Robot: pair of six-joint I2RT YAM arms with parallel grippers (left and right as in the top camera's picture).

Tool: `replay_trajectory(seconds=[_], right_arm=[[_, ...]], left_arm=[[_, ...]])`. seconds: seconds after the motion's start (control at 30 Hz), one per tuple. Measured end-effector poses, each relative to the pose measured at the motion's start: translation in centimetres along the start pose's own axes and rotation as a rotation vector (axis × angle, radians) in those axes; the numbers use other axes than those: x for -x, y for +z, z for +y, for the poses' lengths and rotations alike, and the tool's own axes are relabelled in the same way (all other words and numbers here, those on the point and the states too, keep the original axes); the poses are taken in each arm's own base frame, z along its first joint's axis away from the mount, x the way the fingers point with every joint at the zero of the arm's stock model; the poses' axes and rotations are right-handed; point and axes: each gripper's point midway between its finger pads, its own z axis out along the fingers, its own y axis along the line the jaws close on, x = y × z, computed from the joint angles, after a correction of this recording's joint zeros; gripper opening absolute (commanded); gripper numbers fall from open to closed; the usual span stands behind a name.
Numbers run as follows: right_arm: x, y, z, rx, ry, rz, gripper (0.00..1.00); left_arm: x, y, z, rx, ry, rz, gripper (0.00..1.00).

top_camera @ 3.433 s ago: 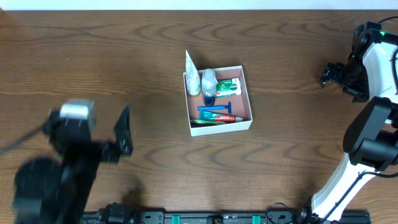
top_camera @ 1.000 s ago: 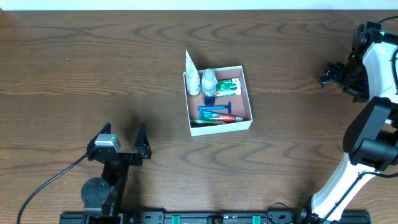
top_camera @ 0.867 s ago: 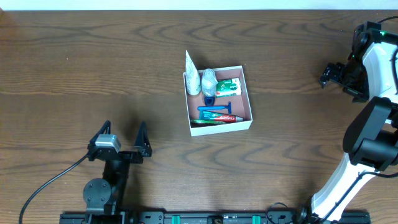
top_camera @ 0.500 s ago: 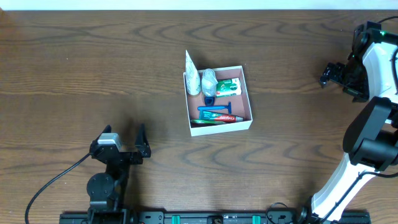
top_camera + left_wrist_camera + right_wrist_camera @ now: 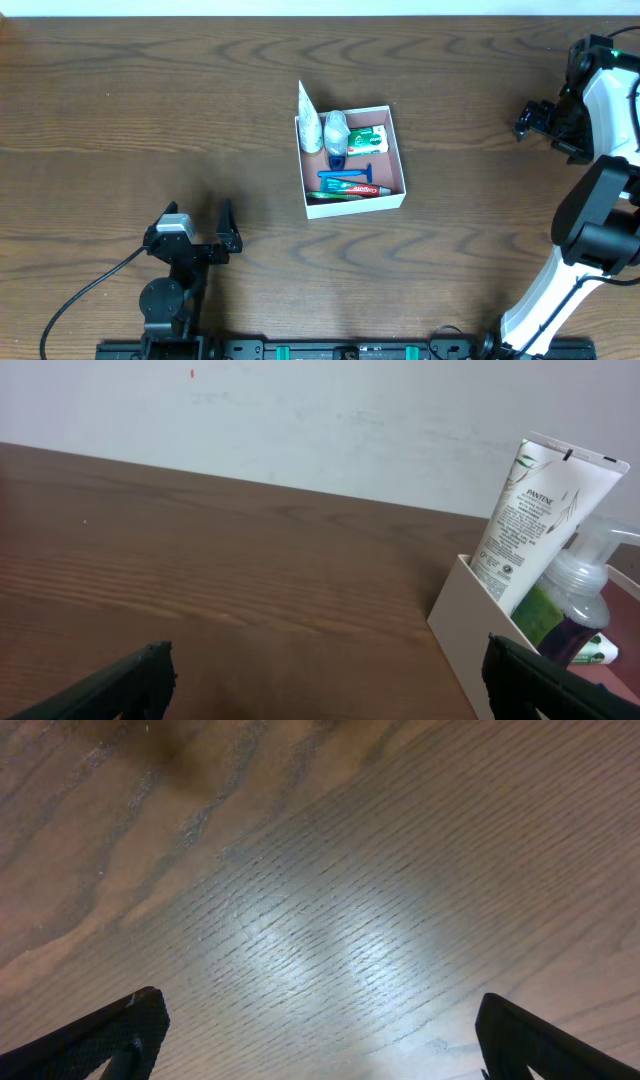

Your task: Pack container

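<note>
Near the middle of the desk (image 5: 150,100): the container (image 5: 356,206), open on top, well apart from both arms. Holds already several toiletries: a white tube (image 5: 310,125) leaning in the far-left corner, a clear bottle (image 5: 336,128) just beside it, a green packet (image 5: 366,140), a blue razor (image 5: 345,172) and a toothpaste (image 5: 355,188) lying flat near the front wall. Leaves some bare floor on the right side.

Outside the container, no loose item to see on the desk in the overhead view. Probably little or nothing left to put in. Looks therefore like packing finished, or almost finished. No lid or flap to see, so unclear about any closing step.

Left gripper (image 5: 198,214): low at the front-left of the desk, spread wide, carrying nothing, pointing straight ahead, past the container's left side. In its own camera, only the tube and the bottle rising above the white wall.

Right gripper (image 5: 320,1020): far at the right edge, also spread wide and empty, with only bare wood in front of it.

As a judgement: close to the end of the task, with both arms away from the container. Remaining at most a last check.
</note>
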Motion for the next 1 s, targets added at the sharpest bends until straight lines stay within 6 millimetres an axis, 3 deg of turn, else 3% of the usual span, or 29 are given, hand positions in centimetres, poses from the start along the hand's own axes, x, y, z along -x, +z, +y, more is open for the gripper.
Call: replay_trajectory(seconds=[0.67, 0.8, 1.0], right_arm=[[-0.1, -0.6, 0.7, 0.004, -0.018, -0.016, 0.99], [-0.9, -4.2, 3.3, 0.033, -0.083, -0.102, 0.99], [-5.3, -14.7, 9.0, 0.158, -0.255, -0.347, 0.99]], left_arm=[[0.0, 0.0, 0.0, 0.000, 0.000, 0.000, 0.98], [0.0, 0.0, 0.0, 0.000, 0.000, 0.000, 0.98], [0.0, 0.0, 0.0, 0.000, 0.000, 0.000, 0.98]])
